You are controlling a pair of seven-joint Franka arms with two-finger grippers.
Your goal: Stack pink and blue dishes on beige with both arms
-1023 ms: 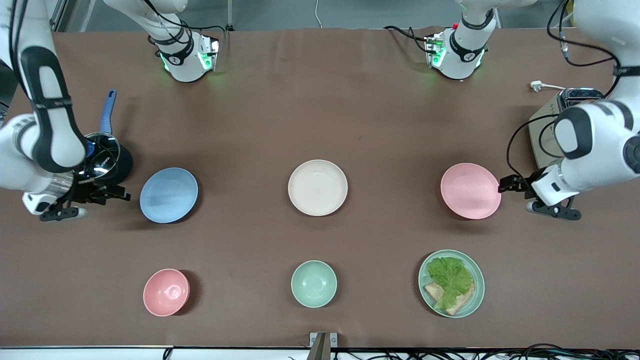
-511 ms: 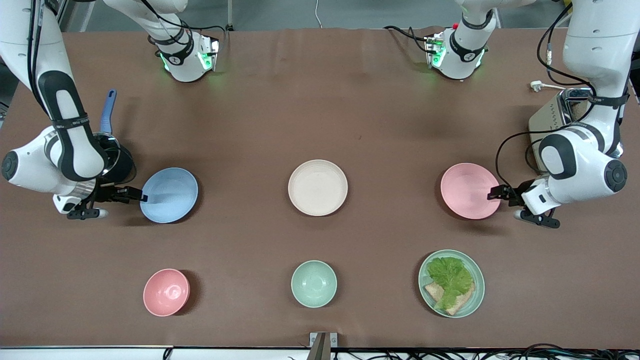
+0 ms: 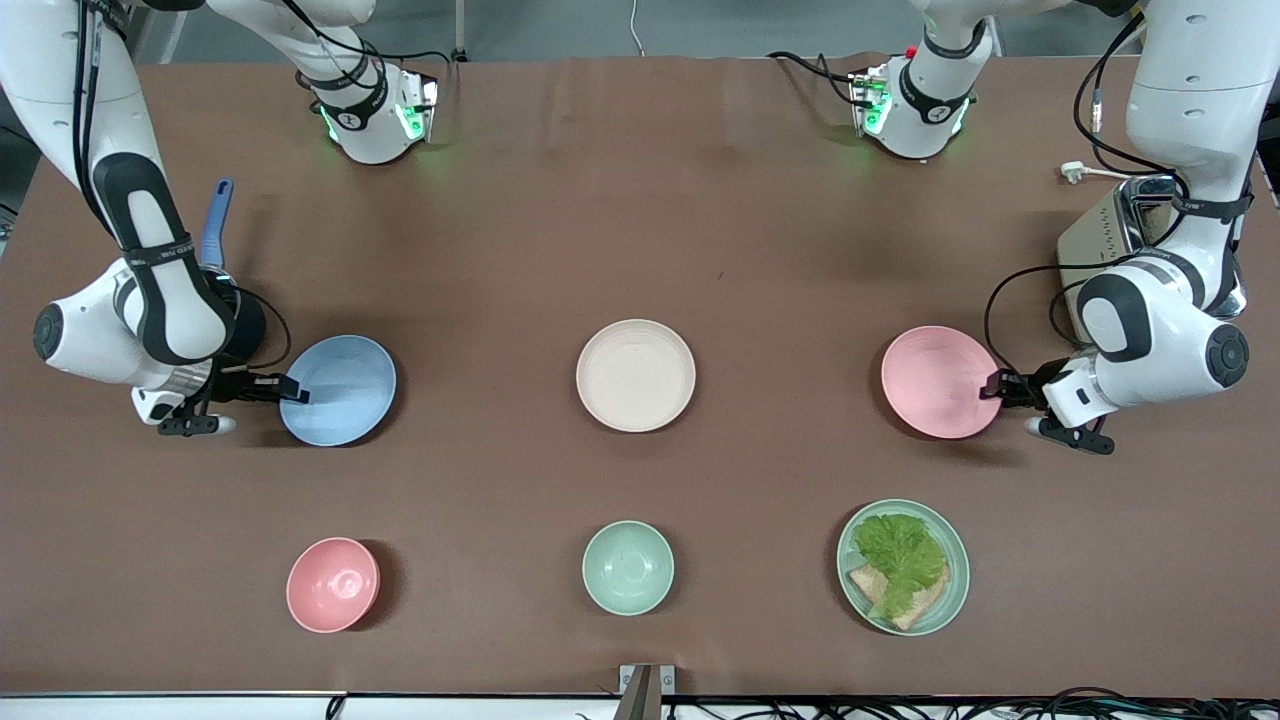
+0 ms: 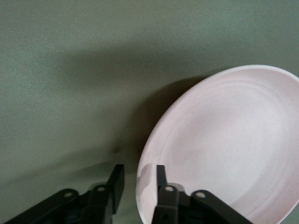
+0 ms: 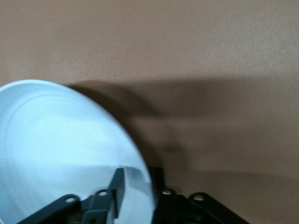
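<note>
1. Plates first: the pink plate (image 3: 938,381) lies toward the left arm's end of the table, the blue plate (image 3: 340,389) toward the right arm's end, and the beige plate (image 3: 635,375) sits between them, well apart from both and bare on top.

2. The left gripper (image 3: 996,385) is at the pink plate's rim on the side away from the beige plate. From the front view only a dark tip at the edge can be made out.

3. The left wrist view settles it: the pink plate (image 4: 224,144) has its rim between the two fingers (image 4: 161,175), one inside the dish and one outside, with a gap left between them. The jaws straddle the rim, partly open, not clamped.

4. The right gripper (image 3: 296,390) reaches over the blue plate's outer rim. The right wrist view shows the blue plate (image 5: 60,149) with one finger (image 5: 117,184) over its inner surface and the other outside the rim, again spread around the edge rather than pinching it.

5. Nearer the front camera stand a small pink bowl (image 3: 333,584), a mint-green bowl (image 3: 628,567) and a mint-green plate (image 3: 955,570) carrying lettuce (image 3: 897,553) and bread (image 3: 915,612).

6. A dark pot (image 3: 245,325) with a blue handle (image 3: 216,225) sits by the right arm; a silver toaster (image 3: 1110,235) sits by the left arm.
</note>
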